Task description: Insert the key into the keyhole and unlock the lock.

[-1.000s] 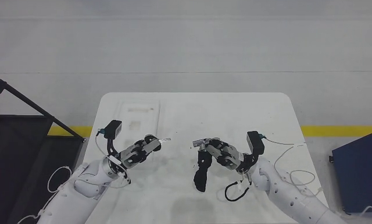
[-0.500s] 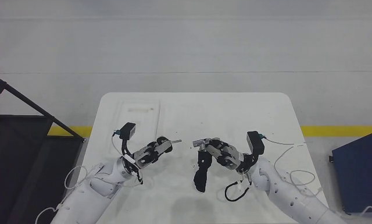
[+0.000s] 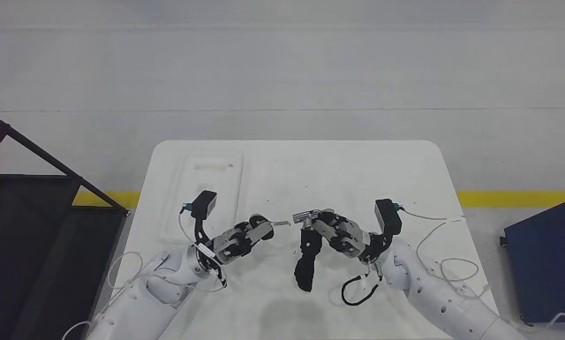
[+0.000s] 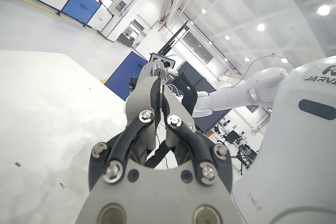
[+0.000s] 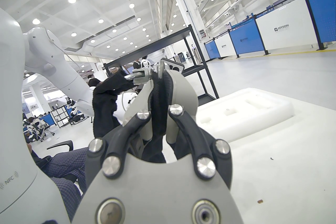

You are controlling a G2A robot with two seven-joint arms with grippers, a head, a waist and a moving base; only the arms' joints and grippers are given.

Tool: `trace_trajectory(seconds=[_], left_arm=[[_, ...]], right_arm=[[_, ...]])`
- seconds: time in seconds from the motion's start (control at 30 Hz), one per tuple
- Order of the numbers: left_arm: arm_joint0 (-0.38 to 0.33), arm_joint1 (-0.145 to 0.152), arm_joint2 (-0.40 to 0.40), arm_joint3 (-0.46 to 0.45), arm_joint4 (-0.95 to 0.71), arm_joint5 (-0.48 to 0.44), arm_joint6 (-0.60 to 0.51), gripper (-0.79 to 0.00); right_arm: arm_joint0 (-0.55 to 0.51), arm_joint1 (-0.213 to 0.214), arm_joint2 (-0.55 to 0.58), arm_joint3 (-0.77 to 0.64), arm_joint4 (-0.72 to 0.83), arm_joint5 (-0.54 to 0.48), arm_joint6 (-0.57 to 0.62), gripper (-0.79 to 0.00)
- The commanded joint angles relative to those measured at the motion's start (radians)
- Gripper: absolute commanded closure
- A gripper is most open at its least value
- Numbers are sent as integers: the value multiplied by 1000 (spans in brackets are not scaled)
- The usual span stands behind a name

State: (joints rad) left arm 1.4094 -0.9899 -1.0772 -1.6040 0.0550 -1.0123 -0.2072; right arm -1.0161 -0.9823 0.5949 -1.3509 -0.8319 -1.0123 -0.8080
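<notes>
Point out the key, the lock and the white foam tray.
key [image 3: 279, 222], top view, on its bare silver blade.
lock [image 4: 158, 70], left wrist view, on its round silver end.
white foam tray [image 5: 273, 105], right wrist view, on a bare part of its top.

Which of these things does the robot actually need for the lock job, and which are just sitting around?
For the job: key in the left gripper; lock in the right gripper.
Just there: white foam tray on the table; black cloth hanging below the lock.
</notes>
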Motion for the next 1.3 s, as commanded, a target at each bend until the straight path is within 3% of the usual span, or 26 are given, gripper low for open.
trace_trajectory(seconds=[0.0, 1.27], left_arm=[[-1, 0, -2, -1, -6, 0, -2, 0], [-43, -30, 21, 23, 56, 0, 23, 0]], right_arm=[[0, 0, 0, 0, 0, 0, 0, 0], [0, 0, 0, 0, 0, 0, 0, 0]])
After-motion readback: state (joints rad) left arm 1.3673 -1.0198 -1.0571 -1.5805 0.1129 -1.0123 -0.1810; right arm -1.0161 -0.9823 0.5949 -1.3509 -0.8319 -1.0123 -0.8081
